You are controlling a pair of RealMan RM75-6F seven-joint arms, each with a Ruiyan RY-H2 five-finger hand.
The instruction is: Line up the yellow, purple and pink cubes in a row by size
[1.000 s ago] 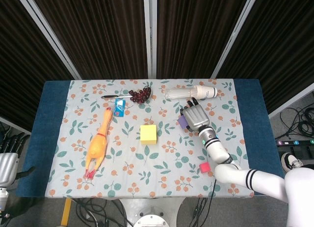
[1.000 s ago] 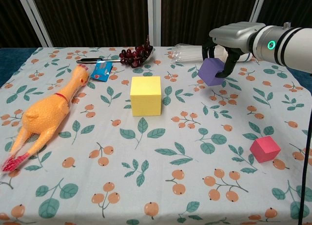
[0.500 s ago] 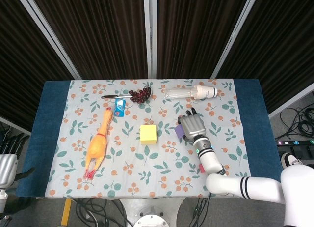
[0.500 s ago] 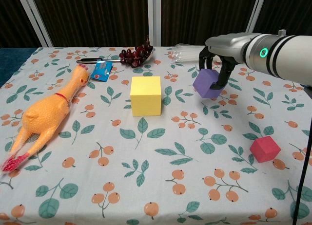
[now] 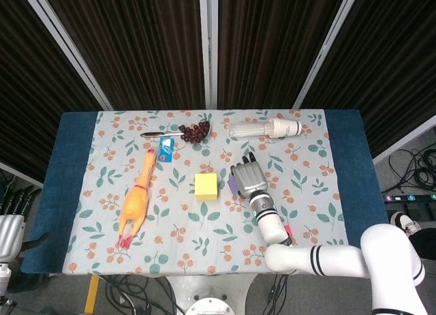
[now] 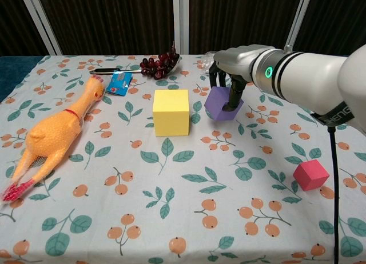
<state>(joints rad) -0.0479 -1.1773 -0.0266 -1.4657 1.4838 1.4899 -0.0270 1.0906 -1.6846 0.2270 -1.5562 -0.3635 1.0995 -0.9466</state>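
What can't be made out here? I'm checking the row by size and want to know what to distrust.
- Purple cube: in the head view the right hand covers most of it; in the chest view the fingers hide its top, and whether it touches the cloth is unclear.
- Pink cube: head view shows only a sliver behind the right arm.
- Left hand: cut off by the head view's left edge, absent from the chest view.

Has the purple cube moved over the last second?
Yes. Held by the right hand, the purple cube has traveled left in the chest view, closing most of the gap to the stationary yellow cube.
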